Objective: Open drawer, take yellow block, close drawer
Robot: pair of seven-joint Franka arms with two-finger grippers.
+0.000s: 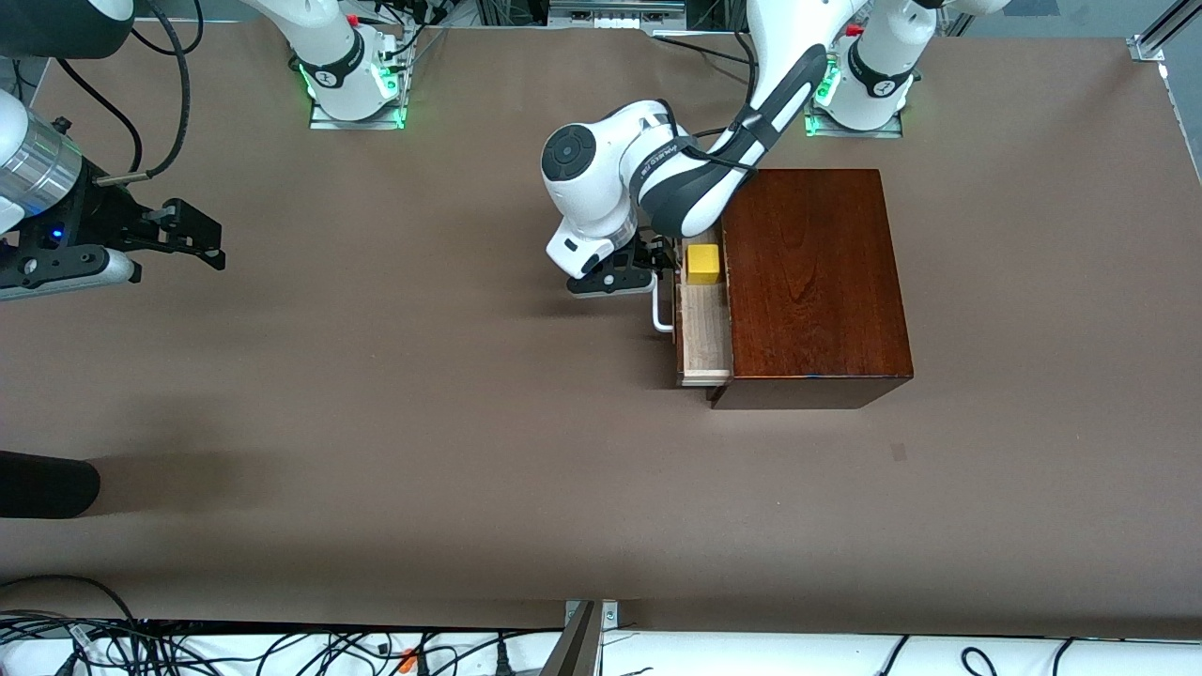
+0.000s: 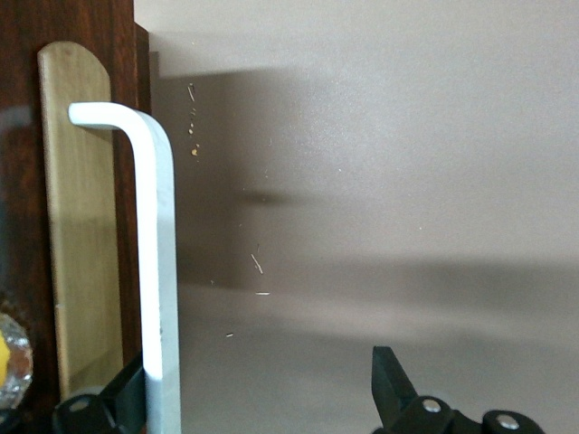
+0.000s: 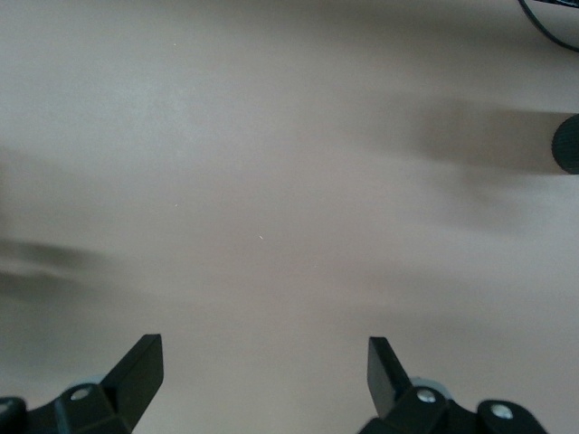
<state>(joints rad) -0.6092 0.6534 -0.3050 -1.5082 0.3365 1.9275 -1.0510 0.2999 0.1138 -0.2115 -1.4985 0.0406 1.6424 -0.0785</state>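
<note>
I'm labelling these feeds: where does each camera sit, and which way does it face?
Front view: high across the table, facing both bases; shows both arms, the box, the part-open drawer and the yellow block.
Left wrist view: on the left arm, looking at the handle; left hand open beside it.
Right wrist view: on the right arm, looking at bare table; right hand open, waiting.
Shared: front and left wrist views both show the handle.

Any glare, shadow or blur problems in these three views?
Front view: even light, faint sheen on the wooden box, yellow block crisp. Left wrist view: handle sharp, its shadow across the table. Right wrist view: soft, streaked shadows on bare tabletop.
</note>
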